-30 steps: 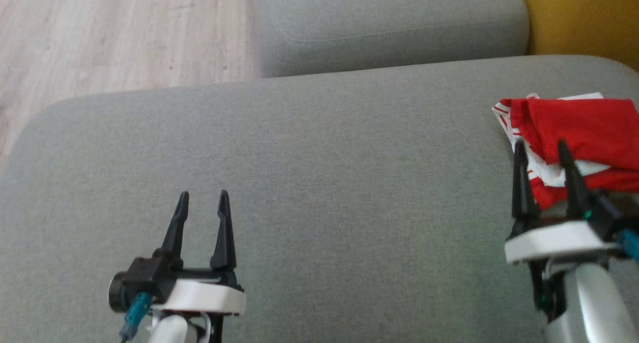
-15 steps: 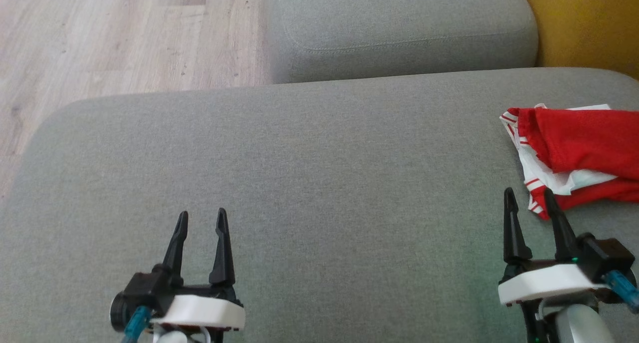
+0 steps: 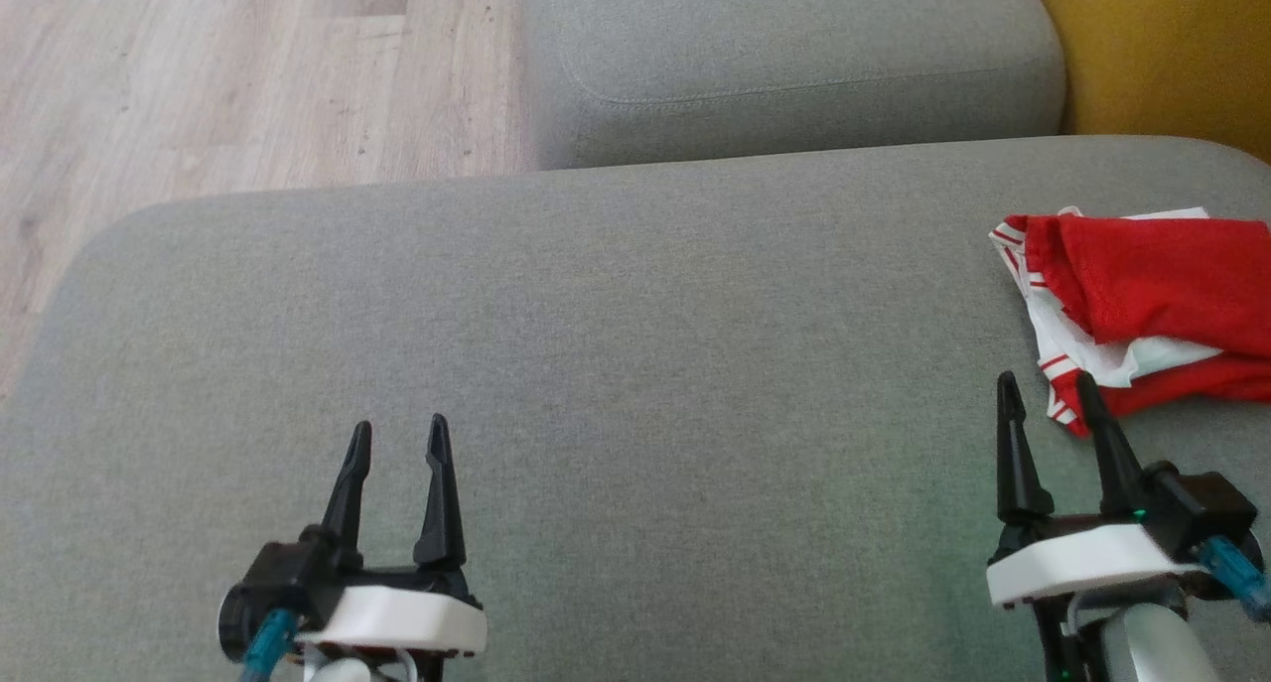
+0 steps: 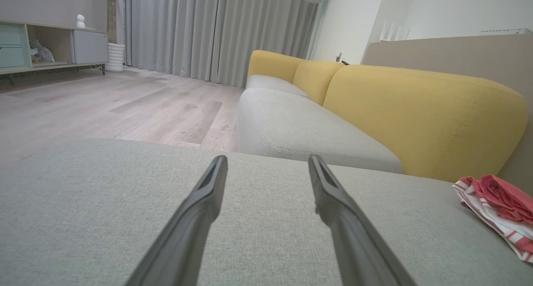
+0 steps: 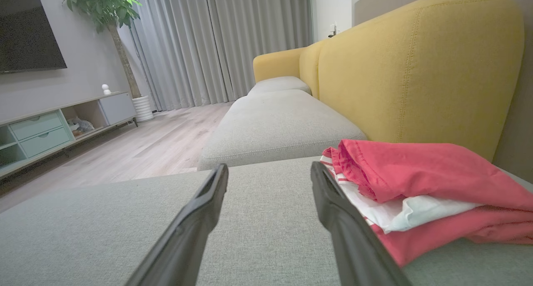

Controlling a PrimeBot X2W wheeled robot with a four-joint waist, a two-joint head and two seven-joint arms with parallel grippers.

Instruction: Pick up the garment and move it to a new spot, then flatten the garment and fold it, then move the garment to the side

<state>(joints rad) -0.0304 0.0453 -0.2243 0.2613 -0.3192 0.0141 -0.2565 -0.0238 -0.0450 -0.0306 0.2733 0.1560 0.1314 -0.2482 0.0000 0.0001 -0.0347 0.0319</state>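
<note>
Looks all but done, with folded garment [image 3: 1152,275] aside on cushion [image 3: 635,344], left gripper [image 3: 398,426] and right gripper [image 3: 1046,377] spread, empty.

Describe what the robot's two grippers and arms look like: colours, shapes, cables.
The left gripper and right gripper look alike. Each has two long black fingers that taper to points, set on a black block above a rounded white casing. A teal plug sticks out from the outer side of each block. The forearm below the right one is pale silver.
</note>
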